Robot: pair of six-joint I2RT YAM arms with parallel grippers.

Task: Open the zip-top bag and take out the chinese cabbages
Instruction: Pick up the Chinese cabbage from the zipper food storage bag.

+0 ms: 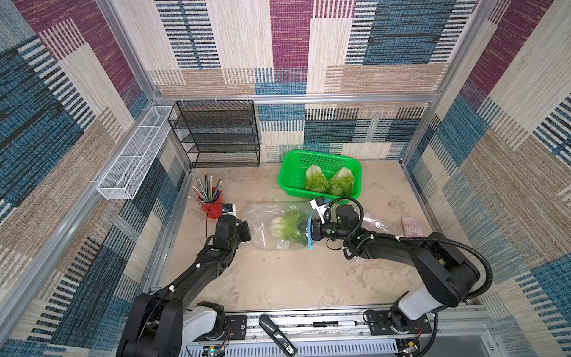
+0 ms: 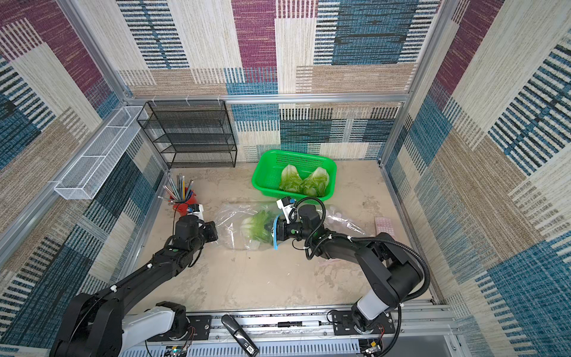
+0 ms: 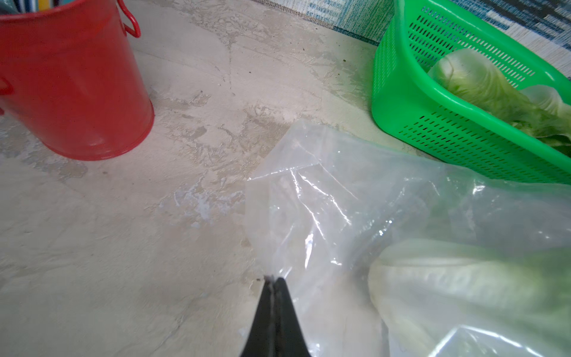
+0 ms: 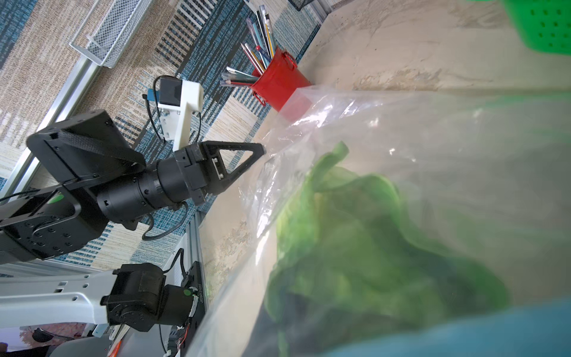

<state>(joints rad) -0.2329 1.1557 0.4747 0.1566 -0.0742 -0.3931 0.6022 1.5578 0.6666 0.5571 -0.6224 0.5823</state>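
While the left gripper [image 1: 249, 237] pinches one end of a clear plastic bag [image 1: 262, 221] between fully closed fingers, the right gripper [image 1: 299, 229] reaches in through the bag's opposite, open end, where a blue zip strip [image 1: 310, 235] curls around it. The bag is held up over the beige table [image 1: 278, 278], stretched between the two grippers. Inside it a cabbage [image 1: 285, 227] rests on its side, its white stem pointing toward the left gripper and its green leaves toward the right one. Both top views show the right gripper's fingers drawn together, their tips buried in those leaves and gripping the leafy end. The right wrist view is partly filled with blurred green behind plastic and does not show the fingers themselves. The left wrist view shows the black fingertips [image 3: 284, 309] pressed shut on a gathered fold of plastic, with the cabbage's pale stem just beyond them. Past the right gripper, toward the back wall, a green basket [image 1: 287, 173] holds two more cabbages [image 1: 315, 180] leaning side by side. Just beyond the left gripper stands a red bucket [image 1: 213, 210] of pencils [image 1: 206, 187].
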